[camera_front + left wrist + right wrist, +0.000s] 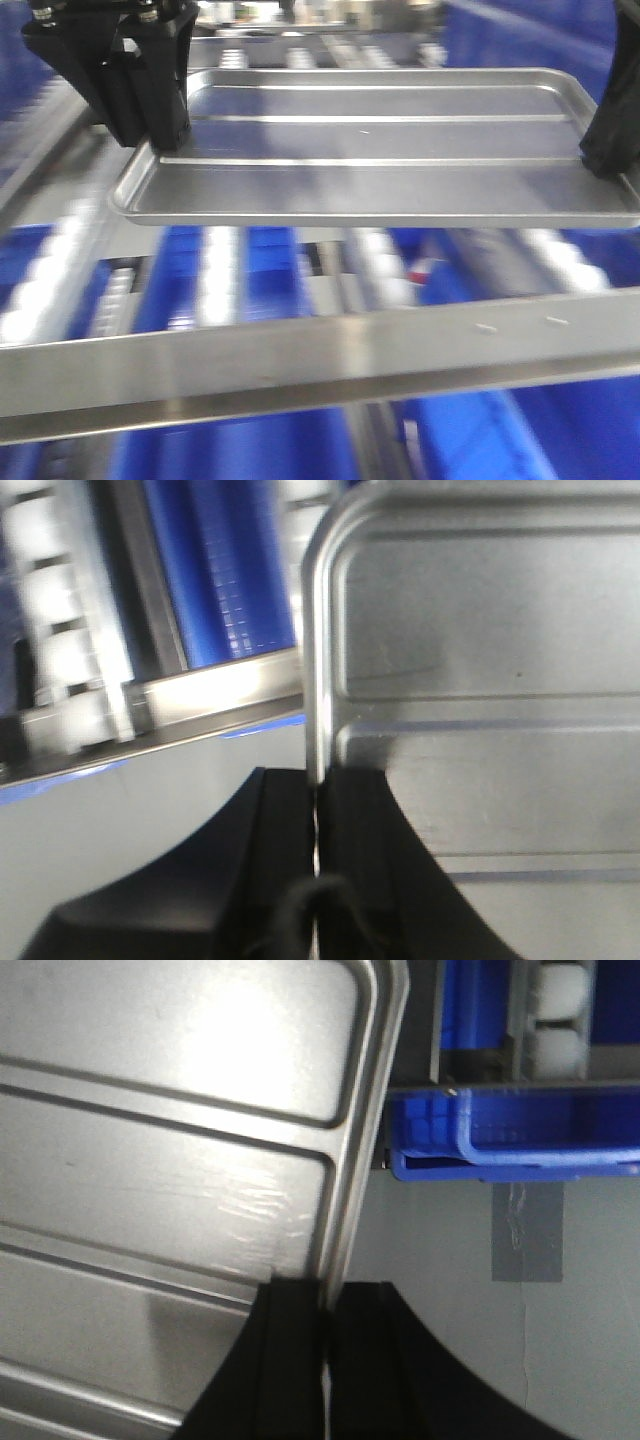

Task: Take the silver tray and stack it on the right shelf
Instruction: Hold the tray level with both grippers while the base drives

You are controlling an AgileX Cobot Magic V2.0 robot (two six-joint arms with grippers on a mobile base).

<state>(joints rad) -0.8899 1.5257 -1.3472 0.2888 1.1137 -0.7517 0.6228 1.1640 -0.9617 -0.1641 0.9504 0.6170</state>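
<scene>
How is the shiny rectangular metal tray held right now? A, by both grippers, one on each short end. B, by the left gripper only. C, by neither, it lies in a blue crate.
A: the shiny rectangular metal tray has its rim pinched by the left gripper at one short end and the right gripper at the other.

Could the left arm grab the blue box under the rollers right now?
Probably not: the left gripper is shut on the silver tray, and the roller rails and crossbar cover the blue crate.
</scene>
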